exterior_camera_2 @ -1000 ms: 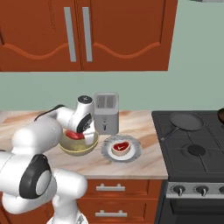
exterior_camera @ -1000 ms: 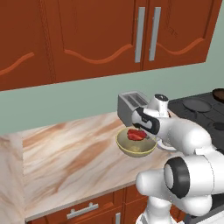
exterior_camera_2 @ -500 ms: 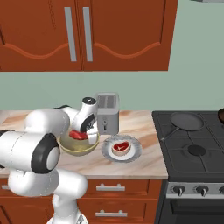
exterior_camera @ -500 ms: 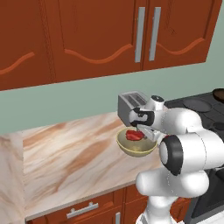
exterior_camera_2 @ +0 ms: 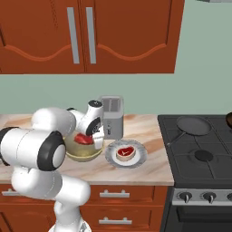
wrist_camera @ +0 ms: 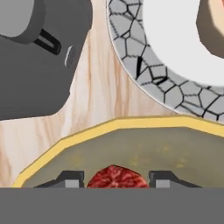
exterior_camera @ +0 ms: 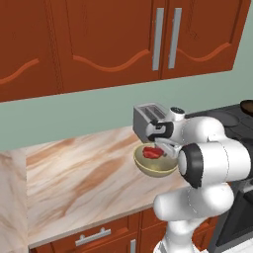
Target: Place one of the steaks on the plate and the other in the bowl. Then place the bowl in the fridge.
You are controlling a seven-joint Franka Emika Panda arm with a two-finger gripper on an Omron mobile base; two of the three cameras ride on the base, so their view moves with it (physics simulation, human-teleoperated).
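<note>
One steak (exterior_camera_2: 125, 152) is set on the plate (exterior_camera_2: 142, 153); the other (exterior_camera: 153, 152) is straddled, inside the bowl (exterior_camera: 154, 168), by the half-open gripper (wrist_camera: 114, 179) (grip uncertain); the bowl's fridge trip remains.

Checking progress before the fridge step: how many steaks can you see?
2. One steak lies on the plate; the other is in the bowl, between the end effector's fingertips.
</note>
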